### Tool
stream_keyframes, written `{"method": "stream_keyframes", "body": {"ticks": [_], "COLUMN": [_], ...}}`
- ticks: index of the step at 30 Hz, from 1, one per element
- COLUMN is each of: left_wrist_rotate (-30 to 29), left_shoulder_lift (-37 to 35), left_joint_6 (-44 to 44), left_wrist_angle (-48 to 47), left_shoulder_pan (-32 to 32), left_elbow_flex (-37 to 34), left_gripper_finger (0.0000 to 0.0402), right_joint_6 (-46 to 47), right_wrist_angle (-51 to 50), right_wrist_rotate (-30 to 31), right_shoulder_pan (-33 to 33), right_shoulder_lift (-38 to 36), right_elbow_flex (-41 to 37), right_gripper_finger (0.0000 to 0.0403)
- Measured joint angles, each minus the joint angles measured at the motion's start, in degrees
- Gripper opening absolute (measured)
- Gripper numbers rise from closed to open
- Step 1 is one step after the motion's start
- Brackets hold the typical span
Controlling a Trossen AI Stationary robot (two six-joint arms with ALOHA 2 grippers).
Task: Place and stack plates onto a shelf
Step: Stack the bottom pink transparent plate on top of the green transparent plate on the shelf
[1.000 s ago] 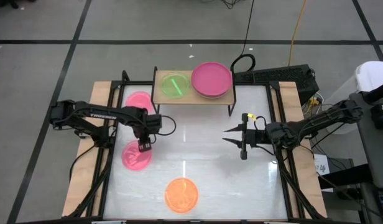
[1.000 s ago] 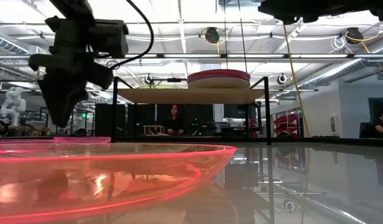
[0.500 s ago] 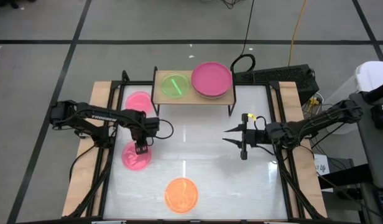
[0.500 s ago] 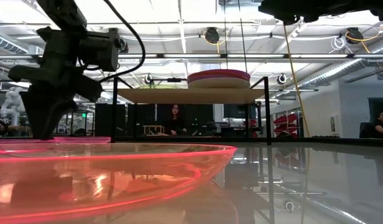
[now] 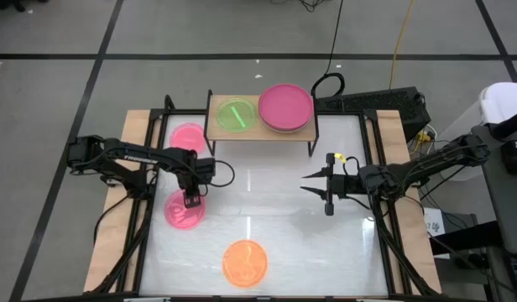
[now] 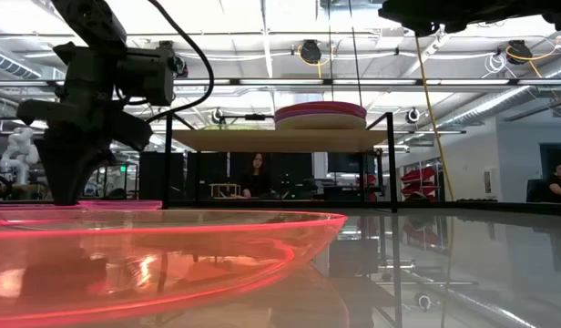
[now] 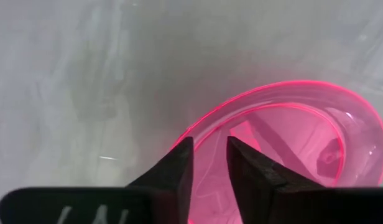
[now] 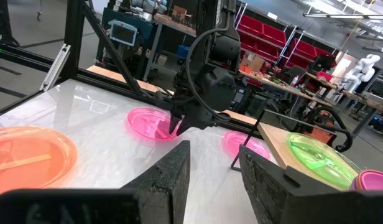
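The left gripper [image 5: 191, 200] points down over the far edge of a translucent pink plate [image 5: 184, 210] lying on the left side of the white tabletop [image 5: 275, 226]; in the left wrist view its fingers [image 7: 179, 168] stand only slightly apart, straddling the glowing rim of that pink plate [image 7: 291, 143], and whether they press on it cannot be told. In the low view the same gripper [image 6: 66, 178] reaches down to table level at the left. The right gripper [image 5: 313, 186] hangs above the right-centre of the table, fingers spread and holding nothing, aimed toward the left arm; its wrist view shows an open gap between its two fingers [image 8: 170, 171]. A second pink plate [image 5: 189, 137] lies farther back on the left, just beside the shelf [image 5: 260, 127], which stands at the far edge of the table. On the shelf a translucent green plate [image 5: 237, 115] occupies the left half and a stack topped by a magenta plate [image 5: 285, 106] the right half. An orange plate [image 5: 244, 262] lies at the near centre of the table, well apart from both grippers. Beyond the table the low view shows a workshop with ceiling lights, red storage bins [image 6: 419, 179] and a seated person [image 6: 255, 175] under the shelf line.
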Motion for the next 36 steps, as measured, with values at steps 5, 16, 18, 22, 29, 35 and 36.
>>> {"method": "stream_keyframes", "body": {"ticks": [5,16,18,22,29,35,36], "left_wrist_rotate": [0.1,0.3,-0.2,-1.0,-1.0,-0.2,-0.2], "left_shoulder_lift": [0.0,0.0,0.0,0.0,0.0,0.0,0.0], "left_joint_6": [0.9,1.3,1.2,1.0,1.0,1.2,1.2], "left_wrist_angle": [0.0,0.0,0.0,0.0,0.0,0.0,0.0], "left_shoulder_pan": [0.1,-0.8,-1.1,-1.3,-1.3,-1.3,-1.3], "left_elbow_flex": [0.0,0.0,0.0,0.0,0.0,0.0,0.0], "left_gripper_finger": [0.0078,0.0076,0.0076,0.0076,0.0071,0.0007,0.0005], "right_joint_6": [0.0,0.0,0.0,0.0,0.4,0.4,0.4], "right_wrist_angle": [0.0,0.0,0.0,0.0,-0.1,0.0,0.0], "right_wrist_rotate": [0.0,0.0,0.0,0.0,0.0,0.0,0.0], "right_shoulder_pan": [0.0,0.0,0.0,0.0,0.0,0.0,0.0], "right_shoulder_lift": [0.0,0.0,0.0,0.0,1.3,2.2,2.2], "right_elbow_flex": [0.0,0.0,0.0,0.0,0.0,0.0,0.0], "right_gripper_finger": [0.0120,0.0120,0.0120,0.0120,0.0120,0.0120,0.0120]}}
